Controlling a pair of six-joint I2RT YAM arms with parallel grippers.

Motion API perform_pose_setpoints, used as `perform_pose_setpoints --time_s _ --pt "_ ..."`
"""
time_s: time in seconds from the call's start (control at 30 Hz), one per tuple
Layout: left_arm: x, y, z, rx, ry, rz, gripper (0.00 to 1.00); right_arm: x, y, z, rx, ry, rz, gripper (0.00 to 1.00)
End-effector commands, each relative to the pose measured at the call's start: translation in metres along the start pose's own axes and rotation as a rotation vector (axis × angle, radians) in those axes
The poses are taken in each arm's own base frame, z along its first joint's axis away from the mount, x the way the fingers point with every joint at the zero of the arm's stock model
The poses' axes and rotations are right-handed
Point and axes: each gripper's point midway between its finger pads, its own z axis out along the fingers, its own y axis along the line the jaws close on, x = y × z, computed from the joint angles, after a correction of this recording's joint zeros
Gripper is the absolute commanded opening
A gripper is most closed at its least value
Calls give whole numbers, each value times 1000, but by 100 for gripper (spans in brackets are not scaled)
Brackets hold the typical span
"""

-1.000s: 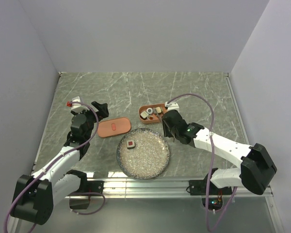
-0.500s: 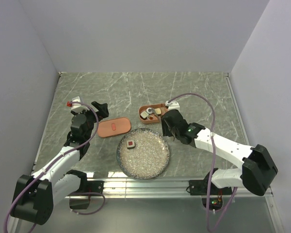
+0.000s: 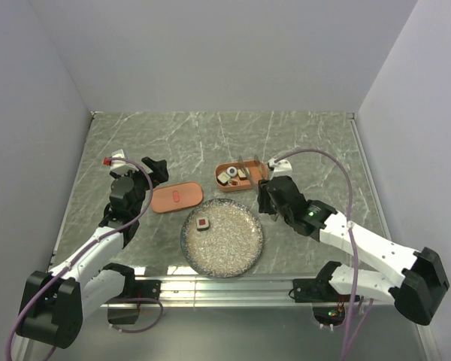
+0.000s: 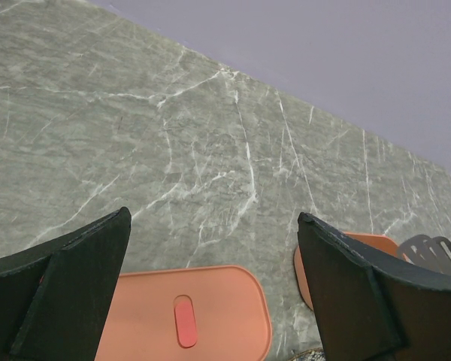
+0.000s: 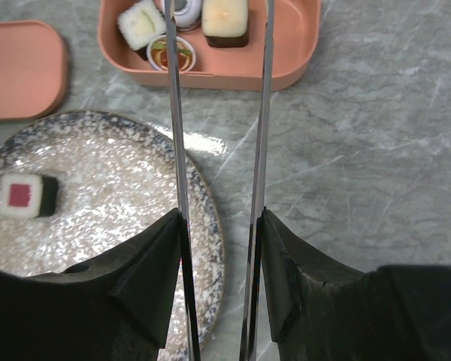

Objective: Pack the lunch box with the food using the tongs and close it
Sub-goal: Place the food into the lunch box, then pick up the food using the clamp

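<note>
The salmon-orange lunch box [image 3: 240, 186] lies behind the plate and holds several pieces of food [image 5: 173, 54]. One red-topped, dark-rimmed piece [image 3: 204, 223] is left on the speckled plate [image 3: 233, 252]. My right gripper [image 3: 271, 197] is shut on the thin grey tongs [image 5: 174, 113]. Their two arms stand apart, with nothing between them, and point over the box's right half. The flat lid [image 3: 177, 198] lies left of the box. My left gripper [image 4: 214, 226] is held open high above the table, holding nothing.
The plate's rim [image 5: 210, 226] lies right under the tongs. Grey walls close the table at the back and on both sides. A metal rail [image 3: 233, 286] runs along the near edge between the arm bases.
The tongs' arms have spread wider, and my right arm has drawn back to the right, away from the box. The left arm has not moved.
</note>
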Motion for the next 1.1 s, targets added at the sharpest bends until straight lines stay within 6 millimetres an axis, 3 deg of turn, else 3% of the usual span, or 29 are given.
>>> perform_pose_setpoints --time_s 0.0,0.27,0.57,0.73,1.07 --pt "-26 -12 1 32 -75 -21 100 -7 9 -14 -44 -60 34 51" --pt "-28 -14 -1 39 -77 -22 100 24 60 -39 -152 -14 -31 50" --pt "-30 -14 -3 43 -86 -28 99 66 85 -64 -212 57 -36 50" --pt "-32 -15 -6 51 -95 -29 99 90 109 -77 -296 91 -43 50" --pt "-32 -14 -6 46 -95 -33 99 118 128 -86 -340 135 -37 52"
